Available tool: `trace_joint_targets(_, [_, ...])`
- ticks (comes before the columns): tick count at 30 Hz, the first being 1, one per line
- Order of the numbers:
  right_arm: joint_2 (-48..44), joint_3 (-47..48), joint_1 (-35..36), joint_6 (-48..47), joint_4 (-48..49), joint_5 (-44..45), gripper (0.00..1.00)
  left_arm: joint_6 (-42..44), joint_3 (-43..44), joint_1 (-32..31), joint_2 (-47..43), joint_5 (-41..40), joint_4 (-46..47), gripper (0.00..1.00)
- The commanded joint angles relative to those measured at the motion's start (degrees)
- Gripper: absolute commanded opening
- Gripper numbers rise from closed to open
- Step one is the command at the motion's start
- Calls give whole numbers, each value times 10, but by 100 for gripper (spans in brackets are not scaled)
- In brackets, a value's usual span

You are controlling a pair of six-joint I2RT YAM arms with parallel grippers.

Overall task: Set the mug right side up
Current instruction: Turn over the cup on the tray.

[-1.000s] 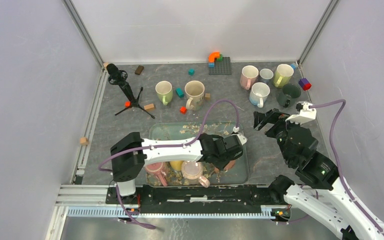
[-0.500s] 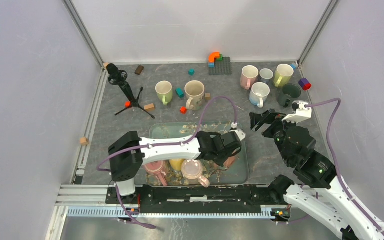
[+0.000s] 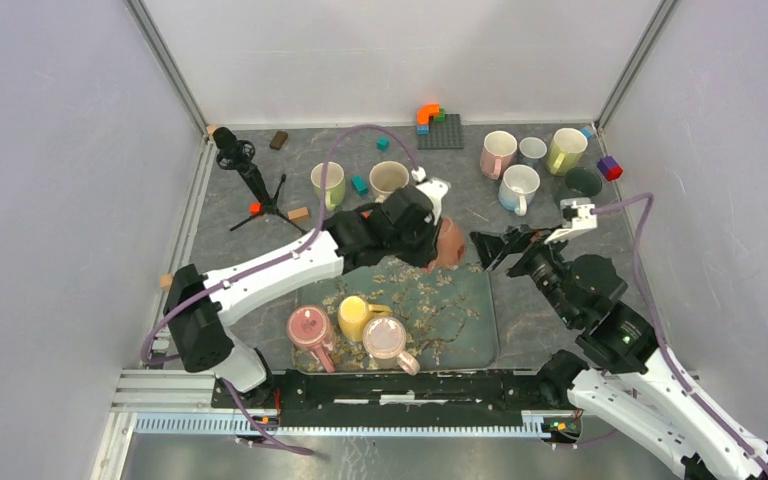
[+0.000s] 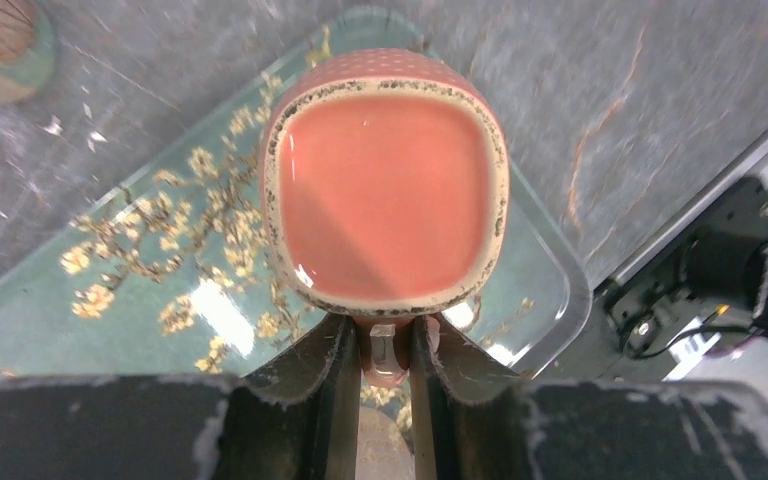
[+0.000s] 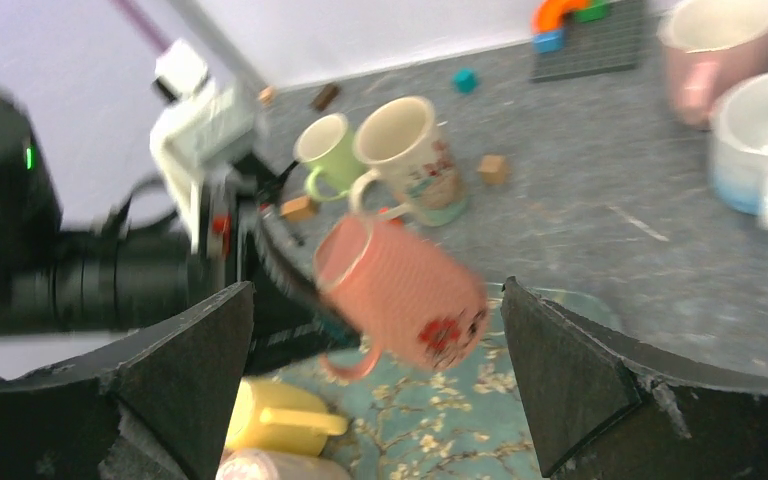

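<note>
We are seeing the pink mug (image 3: pixel 448 244) hanging in the air near the middle of the top view, just over the far edge of the glass tray (image 3: pixel 482 305) and tilted onto its side. The left gripper (image 4: pixel 380 348) is pinching the mug's handle between its fingers (image 4: pixel 325 380). The right gripper (image 3: pixel 497 246) is standing with its jaws spread wide, just right of the mug and not touching it.

In the lower left part of the tray three more mugs are sitting close together: a rose mug (image 3: pixel 307 326), a yellow mug (image 3: pixel 358 316) and a pale mug (image 3: pixel 386 339). Behind the left arm a green mug (image 3: pixel 327 181) and a cream mug (image 3: pixel 388 177) are standing, both partly covered by it. A white and blue mug (image 3: pixel 517 187) is standing with others at the upper right, and a small tripod (image 3: pixel 255 185) at the upper left.

In the right wrist view we are noticing a red mark on the held mug's side, too blurred to read. In the left wrist view a flat pink face is showing in the middle of the frame; we cannot tell whether it is the bottom or the opening.
</note>
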Motion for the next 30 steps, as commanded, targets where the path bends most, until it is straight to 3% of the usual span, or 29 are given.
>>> trace_joint_targets(1, [34, -39, 0, -2, 117, -161, 98, -17, 77, 35, -45, 38, 50, 2])
trace_joint_targets(8, [82, -122, 0, 61, 288, -309, 98, -17, 137, 78, -51, 53, 31, 2])
trace_joint_targets(15, [114, -210, -14, 120, 499, -363, 98, -36, 166, 95, -55, 90, 42, 2])
trace_joint_targets(21, [161, -308, -61, 231, 804, -404, 98, -65, 172, 99, -58, 111, 71, 2])
trace_joint_targets(30, [279, -318, -93, 347, 1051, -421, 98, -107, 170, 106, -61, 151, 104, 2])
